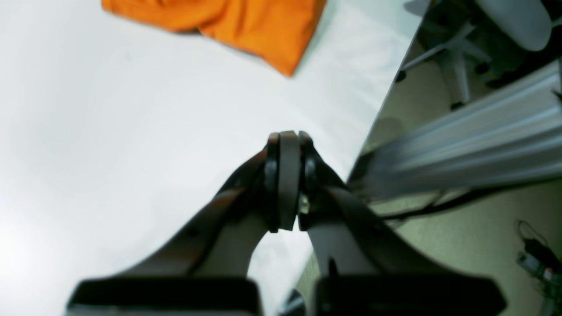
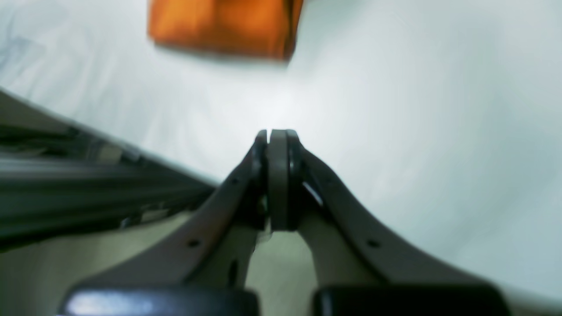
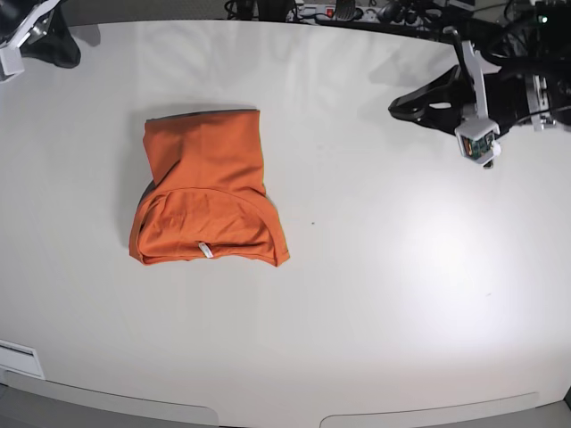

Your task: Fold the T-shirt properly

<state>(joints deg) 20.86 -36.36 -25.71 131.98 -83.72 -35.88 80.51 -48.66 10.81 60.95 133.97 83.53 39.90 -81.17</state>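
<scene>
An orange T-shirt (image 3: 207, 192) lies folded on the white table (image 3: 375, 267), limp, thin fabric best pinched at a doubled edge or corner, as the left gripper (image 1: 287, 145) and right gripper (image 2: 276, 136) hang well apart from it, fingers clenched on nothing.

So the base cam hangs overhead, looking straight down on the whole desk (image 3: 375, 294). Each wrist cam sits right behind its own hand, peering low across the desk edge. All three catch the orange T-shirt (image 3: 207, 192).
</scene>
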